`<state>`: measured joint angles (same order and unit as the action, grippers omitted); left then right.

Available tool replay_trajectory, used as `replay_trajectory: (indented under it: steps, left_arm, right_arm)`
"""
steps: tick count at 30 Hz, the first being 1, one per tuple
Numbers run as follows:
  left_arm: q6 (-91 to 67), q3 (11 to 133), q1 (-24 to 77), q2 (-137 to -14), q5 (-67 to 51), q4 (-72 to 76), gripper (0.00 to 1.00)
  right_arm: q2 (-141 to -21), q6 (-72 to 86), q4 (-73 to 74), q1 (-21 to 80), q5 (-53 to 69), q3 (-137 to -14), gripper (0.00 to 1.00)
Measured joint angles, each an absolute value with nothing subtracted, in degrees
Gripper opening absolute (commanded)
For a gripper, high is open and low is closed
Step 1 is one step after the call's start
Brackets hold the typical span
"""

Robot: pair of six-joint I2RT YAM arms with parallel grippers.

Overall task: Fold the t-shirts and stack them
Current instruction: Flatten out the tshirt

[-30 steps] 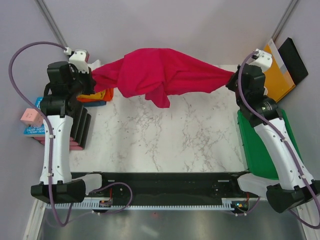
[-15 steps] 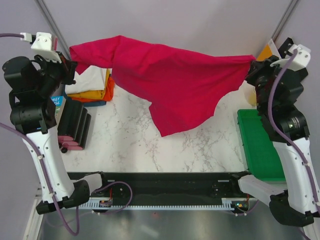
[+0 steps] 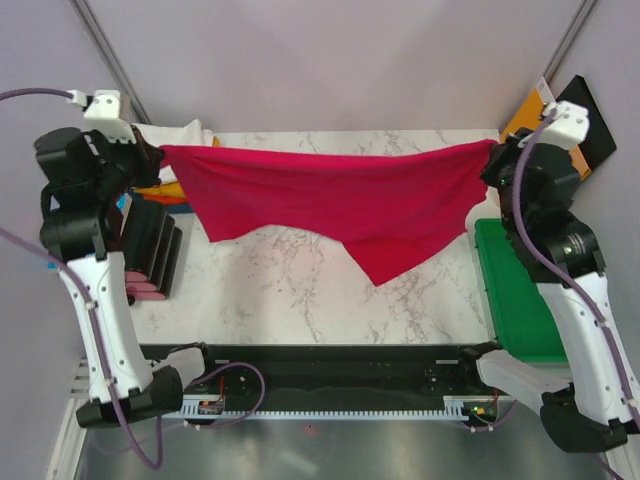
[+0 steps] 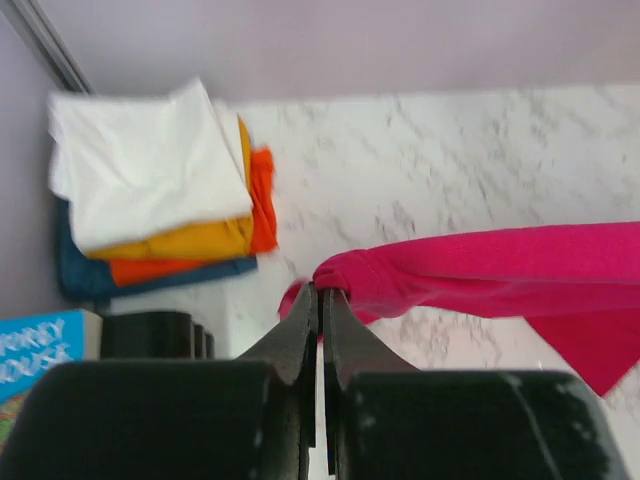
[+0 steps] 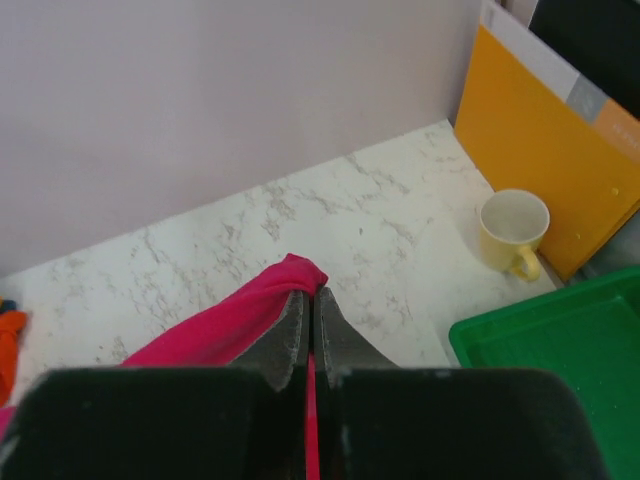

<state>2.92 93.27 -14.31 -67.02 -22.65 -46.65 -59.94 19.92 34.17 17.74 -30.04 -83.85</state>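
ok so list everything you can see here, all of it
red t-shirt: one, crimson, stretched in the air between both grippers, middle sagging toward the table
folded t-shirts: at least four stacked, white on top, then yellow-orange, orange, dark blue, far left corner
green tray: one, green, right edge
envelope: one, orange-yellow, propped at the far right corner
mug: one, pale yellow, beside the envelope
black panel: one, black, behind the envelope
black blocks: several, black with pink bases, left edge
blue box: one, blue, printed, by the blocks
table: one, white marble
left gripper: shut on the shirt's left end
right gripper: shut on its right end
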Motion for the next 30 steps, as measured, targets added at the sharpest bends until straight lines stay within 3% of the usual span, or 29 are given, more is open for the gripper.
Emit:
replay_trajectory:
  steps: [8,15,23,30]
  left_arm:
    - [1.4,107.9,-14.8,-56.9,-23.1,-43.5,0.02]
    - [1.4,112.9,-14.8,-54.4,-23.0,-44.7,0.02]
    - [1.6,97.3,-14.8,-56.0,-24.6,-43.3,0.02]
    - [3.3,80.0,-14.8,-68.3,-25.7,-37.8,0.02]
  right_arm:
    - [-54.2,16.8,31.6,18.9,-30.8,-95.0,0.00]
    - [-53.5,16.3,30.8,20.1,-31.2,-98.0,0.00]
    - [-61.3,18.2,28.7,20.1,-32.0,-90.5,0.00]
    - [-76.7,21.5,26.5,15.5,-28.8,-79.8,0.00]
